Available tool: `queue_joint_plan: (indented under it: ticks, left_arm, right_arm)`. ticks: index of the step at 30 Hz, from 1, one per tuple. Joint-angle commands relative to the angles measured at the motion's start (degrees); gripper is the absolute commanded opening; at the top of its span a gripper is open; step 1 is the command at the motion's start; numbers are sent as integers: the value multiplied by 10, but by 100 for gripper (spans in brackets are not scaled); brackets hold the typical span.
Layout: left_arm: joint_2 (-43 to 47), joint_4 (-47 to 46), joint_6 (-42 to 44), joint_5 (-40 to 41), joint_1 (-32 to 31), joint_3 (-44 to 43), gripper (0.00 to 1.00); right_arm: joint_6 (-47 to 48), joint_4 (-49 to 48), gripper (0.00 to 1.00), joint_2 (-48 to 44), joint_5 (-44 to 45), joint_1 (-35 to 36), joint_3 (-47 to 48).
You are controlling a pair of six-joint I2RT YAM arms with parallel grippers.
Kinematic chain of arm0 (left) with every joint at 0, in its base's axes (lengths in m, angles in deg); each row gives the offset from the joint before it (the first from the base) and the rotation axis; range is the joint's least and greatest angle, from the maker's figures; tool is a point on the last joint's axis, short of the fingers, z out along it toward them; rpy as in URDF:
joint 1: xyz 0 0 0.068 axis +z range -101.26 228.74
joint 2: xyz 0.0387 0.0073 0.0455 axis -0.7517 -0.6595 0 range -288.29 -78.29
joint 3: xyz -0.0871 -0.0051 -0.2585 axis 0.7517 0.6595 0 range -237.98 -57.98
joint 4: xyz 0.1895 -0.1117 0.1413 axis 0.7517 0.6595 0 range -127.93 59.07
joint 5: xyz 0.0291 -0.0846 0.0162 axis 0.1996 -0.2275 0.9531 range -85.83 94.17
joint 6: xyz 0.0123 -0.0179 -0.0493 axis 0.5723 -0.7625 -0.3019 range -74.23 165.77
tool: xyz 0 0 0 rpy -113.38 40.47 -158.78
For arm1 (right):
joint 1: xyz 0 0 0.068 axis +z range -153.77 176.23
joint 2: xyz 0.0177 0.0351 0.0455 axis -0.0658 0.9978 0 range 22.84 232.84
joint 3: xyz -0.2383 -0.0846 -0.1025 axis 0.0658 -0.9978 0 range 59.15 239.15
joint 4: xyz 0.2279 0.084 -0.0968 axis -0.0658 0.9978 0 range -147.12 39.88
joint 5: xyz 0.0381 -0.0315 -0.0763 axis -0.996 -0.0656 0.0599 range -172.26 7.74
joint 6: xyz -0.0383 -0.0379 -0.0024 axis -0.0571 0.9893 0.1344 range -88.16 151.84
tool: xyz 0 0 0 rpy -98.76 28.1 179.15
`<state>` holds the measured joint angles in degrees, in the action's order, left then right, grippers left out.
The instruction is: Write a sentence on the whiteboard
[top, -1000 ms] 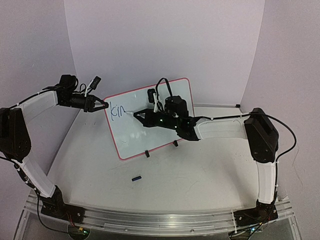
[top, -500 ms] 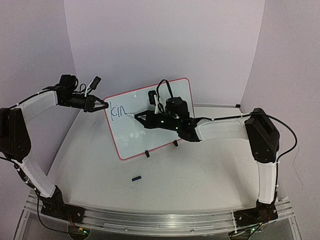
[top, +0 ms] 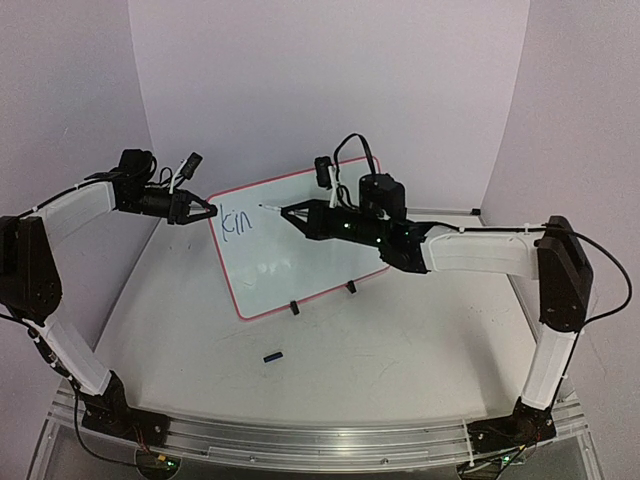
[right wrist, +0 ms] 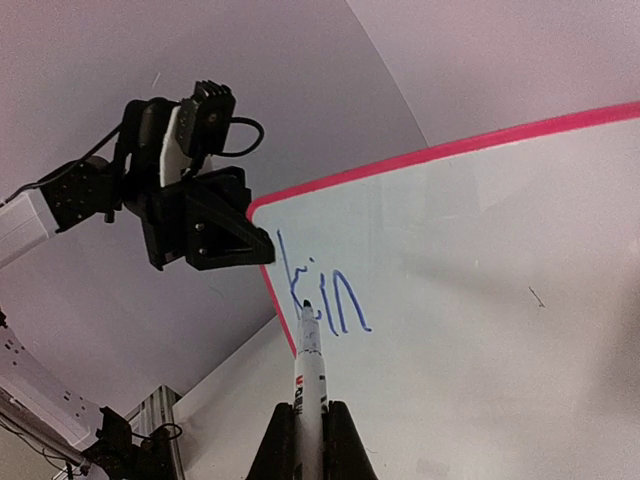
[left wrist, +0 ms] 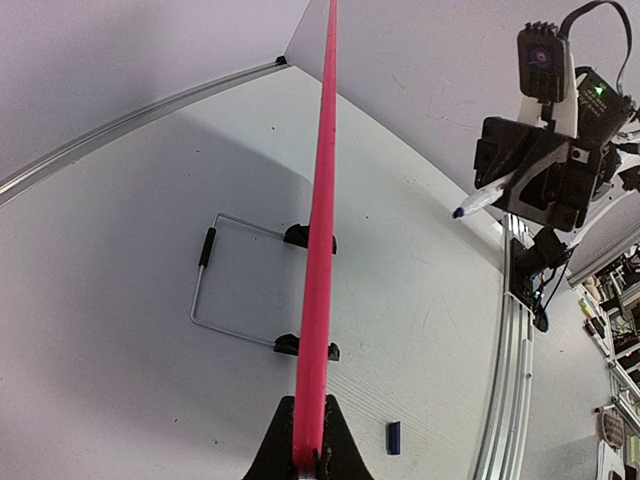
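Presently the board (top: 310, 255) stands on the table (top: 400, 350), toward its far middle, tilted back on two black feet (top: 294, 307) with a wire prop (left wrist: 210, 290) behind it; its white face is turned toward the arm bases. The left gripper (top: 205, 210) is closed on the red rim at the board's upper left corner; the left wrist view shows its fingers pressed onto the edge from both sides. The right gripper (top: 288, 212) pinches a pen (top: 272, 209) by the barrel, tip toward the board; the tip sits just right of the writing, and the left wrist view shows it apart from the board face. The letters (right wrist: 325, 300), dark blue, read "kin" near the upper left corner. A small dark piece (top: 272, 356) lies on the table in front of the board, apart from it.
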<state>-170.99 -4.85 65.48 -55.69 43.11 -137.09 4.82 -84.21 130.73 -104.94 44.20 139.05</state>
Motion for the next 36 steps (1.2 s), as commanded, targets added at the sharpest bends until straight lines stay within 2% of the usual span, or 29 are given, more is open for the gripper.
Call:
queue_joint_plan:
  ticks: [1,9,36]
  left_arm:
    - [14,25,23,25,-3,-8,0]
    - [15,27,23,28,-4,-9,0]
    - [14,28,24,30,-4,-10,0]
  right_arm:
    - [7,-1,0,-19,-43,-14,-6]
    - [5,3,0,27,-92,-37,33]
    - [3,49,0,125,-78,-40,140]
